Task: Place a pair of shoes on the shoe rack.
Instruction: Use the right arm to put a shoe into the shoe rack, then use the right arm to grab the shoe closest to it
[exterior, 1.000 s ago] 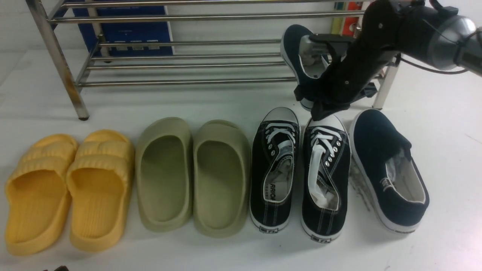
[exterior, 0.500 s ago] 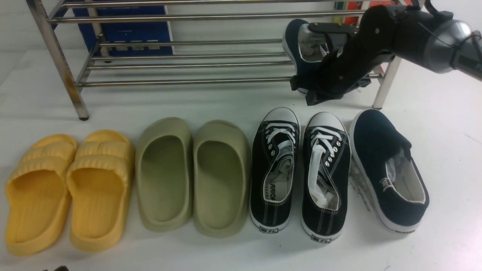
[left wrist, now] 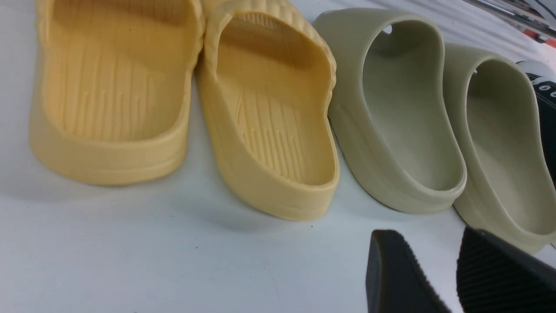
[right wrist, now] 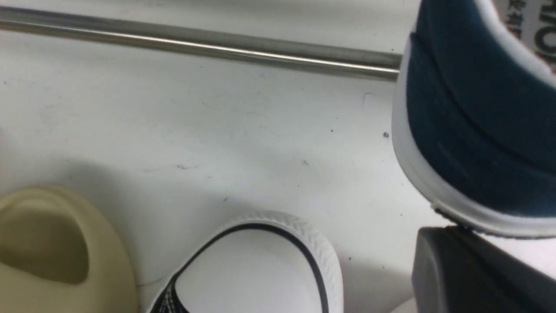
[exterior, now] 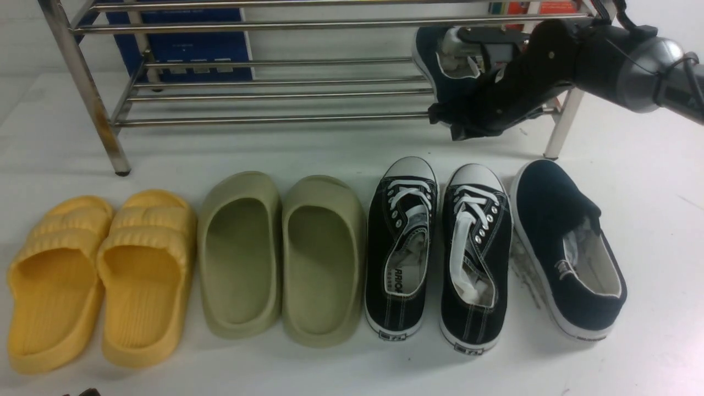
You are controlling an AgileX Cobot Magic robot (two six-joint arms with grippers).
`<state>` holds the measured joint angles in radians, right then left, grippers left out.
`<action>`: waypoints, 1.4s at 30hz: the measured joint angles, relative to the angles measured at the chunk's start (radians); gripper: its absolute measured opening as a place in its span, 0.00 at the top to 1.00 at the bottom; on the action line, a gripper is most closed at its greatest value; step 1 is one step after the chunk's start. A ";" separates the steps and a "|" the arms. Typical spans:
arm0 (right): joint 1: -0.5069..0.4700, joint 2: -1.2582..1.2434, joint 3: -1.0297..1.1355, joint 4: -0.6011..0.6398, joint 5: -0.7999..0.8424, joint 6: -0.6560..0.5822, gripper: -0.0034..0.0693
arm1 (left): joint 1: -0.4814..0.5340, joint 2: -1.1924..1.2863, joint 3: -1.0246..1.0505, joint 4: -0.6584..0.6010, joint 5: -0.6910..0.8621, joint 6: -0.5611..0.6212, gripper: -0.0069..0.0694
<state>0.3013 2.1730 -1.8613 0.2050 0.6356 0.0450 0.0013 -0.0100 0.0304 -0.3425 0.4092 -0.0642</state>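
One navy slip-on shoe hangs tilted, toe up, at the right end of the steel shoe rack, between its lower and upper bars. My right gripper is shut on its heel end. In the right wrist view the shoe's blue side and white sole sit just above one dark finger. The other navy shoe lies on the table at the right end of the row. My left gripper is open and empty, low over the table beside the green slippers.
In a row before the rack lie yellow slippers, olive green slippers and black lace-up sneakers. A blue box stands behind the rack. The rack's right leg is next to my right arm.
My right gripper has carried the navy shoe up and back, away from the black sneakers and in among the rack's bars. Everything else is still.
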 joint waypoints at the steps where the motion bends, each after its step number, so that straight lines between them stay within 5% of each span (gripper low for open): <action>1: 0.000 0.000 0.000 0.006 0.004 0.000 0.93 | 0.000 0.000 0.000 0.000 0.000 0.000 0.60; 16: -0.001 -0.440 0.167 -0.047 0.494 -0.052 0.93 | 0.000 0.000 0.000 0.000 0.000 0.000 0.60; 23: -0.001 -0.663 0.516 -0.159 0.485 0.074 0.90 | 0.000 0.000 0.000 0.000 0.000 0.000 0.60; 33: -0.001 -0.620 0.780 -0.087 0.254 0.009 0.36 | 0.000 0.000 0.000 0.000 0.000 0.000 0.60; 35: -0.001 -0.589 0.786 -0.083 0.213 0.006 0.32 | 0.000 0.000 0.000 0.000 0.000 0.000 0.60; 38: -0.001 -0.543 0.788 -0.068 0.161 0.004 0.32 | 0.000 0.000 0.000 0.000 0.000 0.000 0.60; 42: -0.001 -0.466 0.788 -0.033 0.138 0.003 0.47 | 0.000 0.000 0.000 0.000 0.000 0.000 0.60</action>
<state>0.3001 1.7073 -1.0733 0.1722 0.7737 0.0482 0.0013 -0.0100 0.0304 -0.3425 0.4092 -0.0642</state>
